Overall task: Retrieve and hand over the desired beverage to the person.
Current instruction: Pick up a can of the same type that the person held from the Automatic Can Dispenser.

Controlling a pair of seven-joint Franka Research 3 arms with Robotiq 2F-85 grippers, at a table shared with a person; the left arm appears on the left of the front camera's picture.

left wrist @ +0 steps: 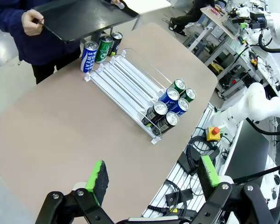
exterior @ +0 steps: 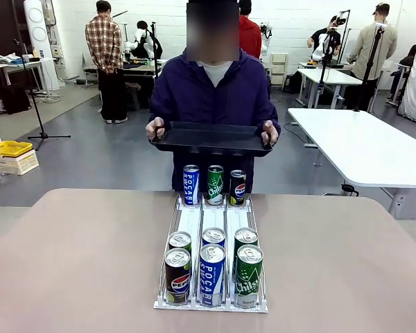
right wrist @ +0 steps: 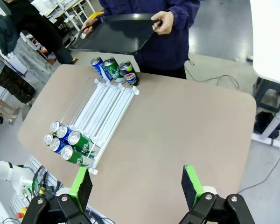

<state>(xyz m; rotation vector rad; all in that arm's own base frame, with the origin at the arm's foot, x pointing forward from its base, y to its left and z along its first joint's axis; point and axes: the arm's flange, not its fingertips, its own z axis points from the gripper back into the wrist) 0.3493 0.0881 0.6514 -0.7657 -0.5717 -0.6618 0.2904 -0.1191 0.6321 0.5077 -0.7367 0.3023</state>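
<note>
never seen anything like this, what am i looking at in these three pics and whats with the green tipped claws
This is a two-armed robot at a table, facing a person. The front picture comes from a fixed camera between the arms, looking across the table. The other two come from cameras on the wrists: the green-padded claws are the left gripper and the right gripper, both open and holding nothing. On the table lies a clear three-lane rack with six drink cans at the robot's end; three more cans stand at the person's end. The person holds an empty black tray in both hands.
</note>
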